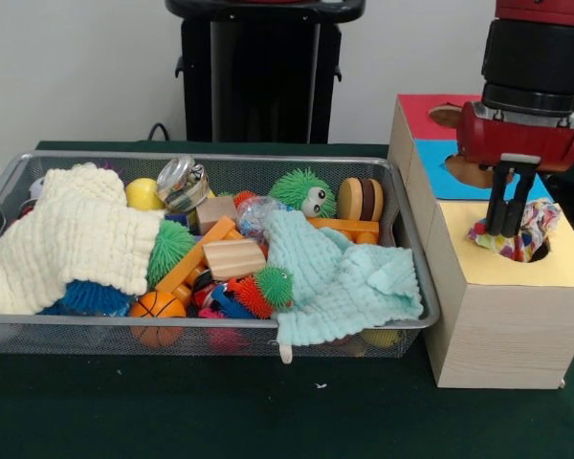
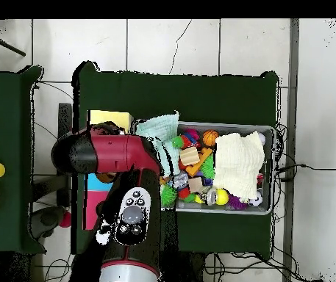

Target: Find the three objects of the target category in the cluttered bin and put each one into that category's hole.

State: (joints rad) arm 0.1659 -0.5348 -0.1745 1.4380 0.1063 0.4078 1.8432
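Green felt is covering the table (image 1: 268, 411) where your gripper (image 1: 510, 228) is hanging straight over the yellow hole (image 1: 531, 251) of the wooden box (image 1: 502, 316), its fingers (image 1: 518, 206) pinching a patterned cloth (image 1: 536, 228) that is sagging partly into the opening. With the hole lying directly below the cloth, you are looking at a plain release. Two more cloths, a cream one (image 1: 72, 244) and a mint one (image 1: 340, 277), are waiting in the wire bin (image 1: 210, 337) beside the box.
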